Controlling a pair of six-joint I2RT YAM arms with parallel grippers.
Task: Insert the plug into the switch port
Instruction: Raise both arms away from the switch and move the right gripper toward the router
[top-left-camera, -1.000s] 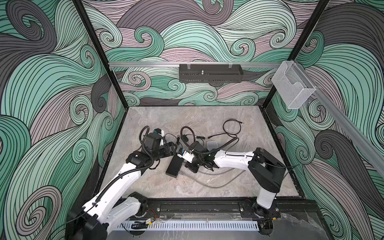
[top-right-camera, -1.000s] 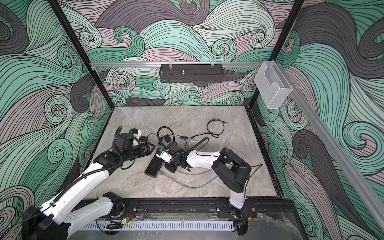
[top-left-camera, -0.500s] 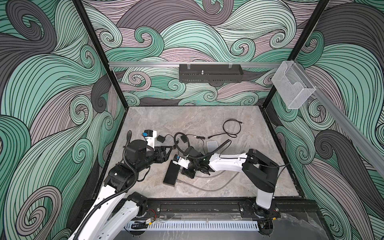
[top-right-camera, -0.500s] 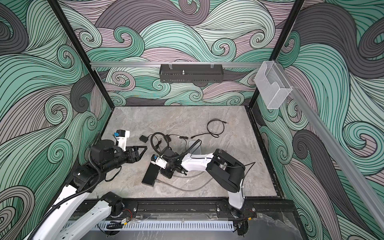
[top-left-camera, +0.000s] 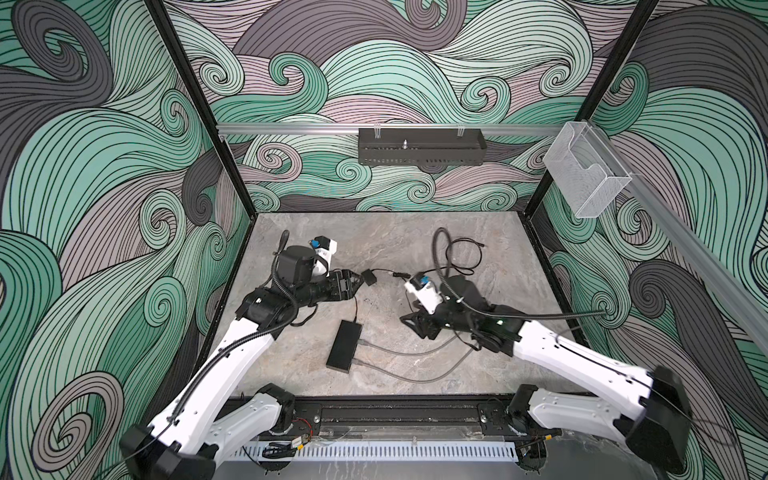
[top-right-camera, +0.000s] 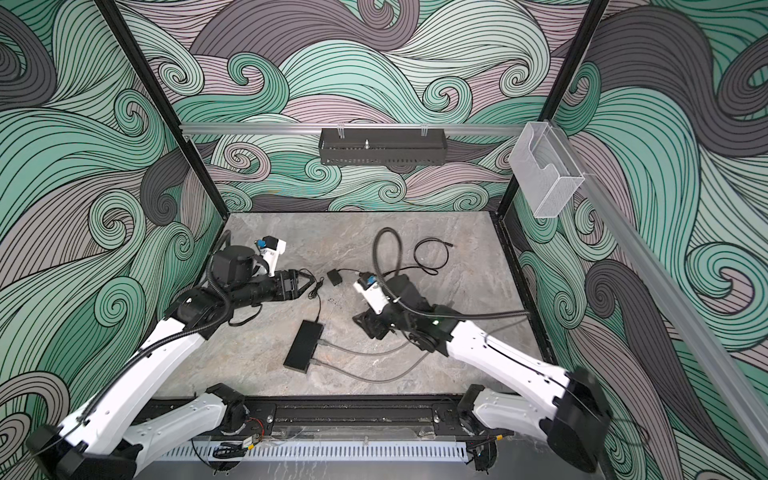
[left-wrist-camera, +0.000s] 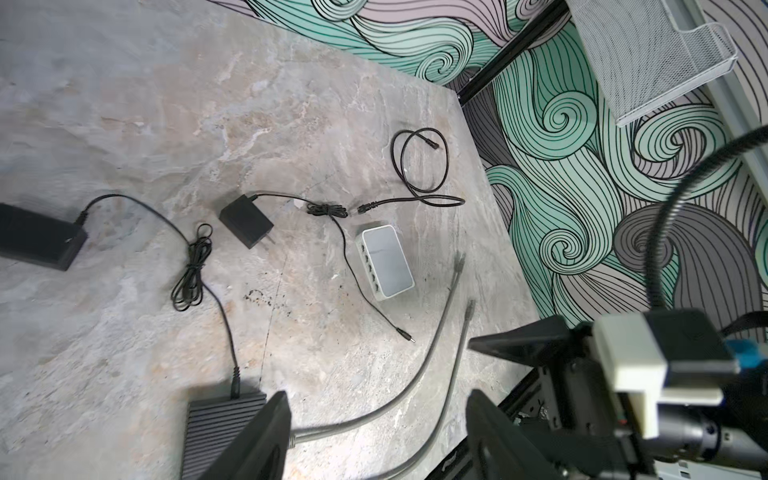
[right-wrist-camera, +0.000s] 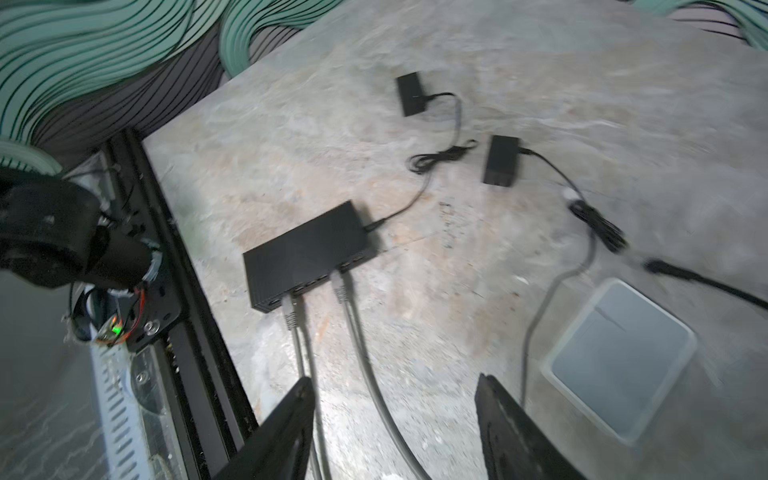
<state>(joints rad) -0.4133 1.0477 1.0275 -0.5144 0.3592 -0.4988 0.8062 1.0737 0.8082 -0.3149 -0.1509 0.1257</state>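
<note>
The black switch (top-left-camera: 344, 347) lies on the stone floor near the front. Two grey cables are plugged into its front ports; the plugs (right-wrist-camera: 343, 286) show seated in the right wrist view. My right gripper (top-left-camera: 409, 322) hangs open to the right of the switch, holding nothing; in the right wrist view (right-wrist-camera: 395, 380) one grey cable runs along the floor between its fingers. My left gripper (top-left-camera: 353, 282) is open and empty behind the switch, next to a black power adapter (top-left-camera: 368, 276). The cables' free ends (left-wrist-camera: 460, 262) lie beside a small white switch (left-wrist-camera: 384, 262).
A thin black cable loop (top-left-camera: 465, 257) lies at the back right. A second adapter (left-wrist-camera: 39, 237) and a bundled cord (left-wrist-camera: 191, 270) lie on the floor. A black rail (top-left-camera: 395, 413) edges the front. A clear bin (top-left-camera: 582, 174) and a black tray (top-left-camera: 419, 145) hang on the walls.
My right gripper has opened and drawn back to the right, away from the switch. The left arm has pulled back and its gripper has swung toward the adapter. The switch slid slightly forward.
</note>
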